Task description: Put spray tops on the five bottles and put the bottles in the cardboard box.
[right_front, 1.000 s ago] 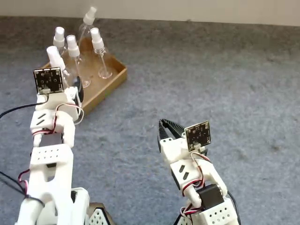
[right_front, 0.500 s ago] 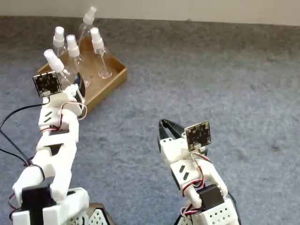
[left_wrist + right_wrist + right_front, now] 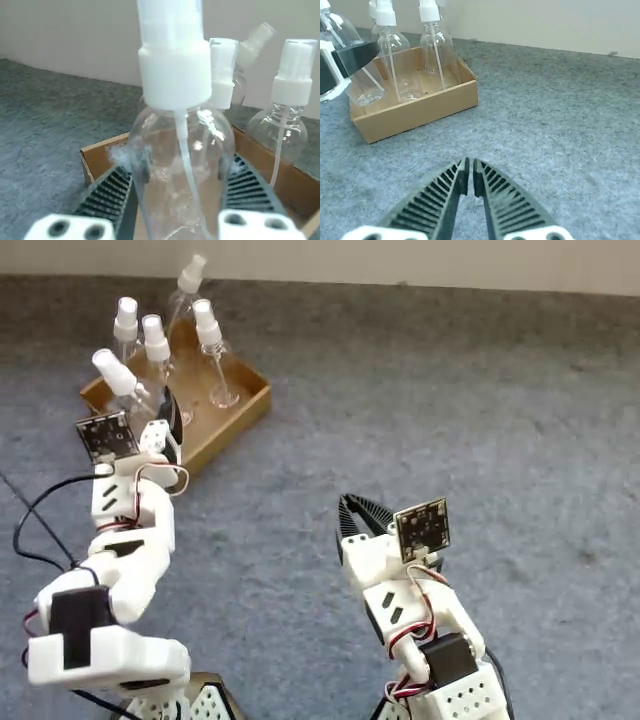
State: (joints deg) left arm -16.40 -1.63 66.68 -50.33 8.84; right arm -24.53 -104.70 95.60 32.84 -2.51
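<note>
The clear round-shouldered bottle with a white spray top point(image 3: 182, 160) is clamped at its widest part in the left gripper point(image 3: 177, 185). The gripper's ribbed black fingers point(image 3: 107, 192) are spread only as far as the bottle body and press on either side of it. The bottle leans over the near corner of the shallow brown cardboard box point(image 3: 252, 402) with its base down inside the walls. We cannot tell whether the base touches the floor of the box.

We judge the bottle empty and light, with smooth, slippery, rigid walls, so the belly is the right place to hold it. The spray top could twist or pull off if gripped. A thin dip tube runs down inside the bottle.

Four other clear bottles with white spray tops point(image 3: 212, 358) stand in the box just beyond it, and one at the back leans.

The box rests on a grey carpet-like surface point(image 3: 450, 390) with a coarse, matte nap. The right gripper point(image 3: 470, 167) hangs over that surface well apart from the box. Its jaws are drawn together to a narrow slit, with nothing between them.
</note>
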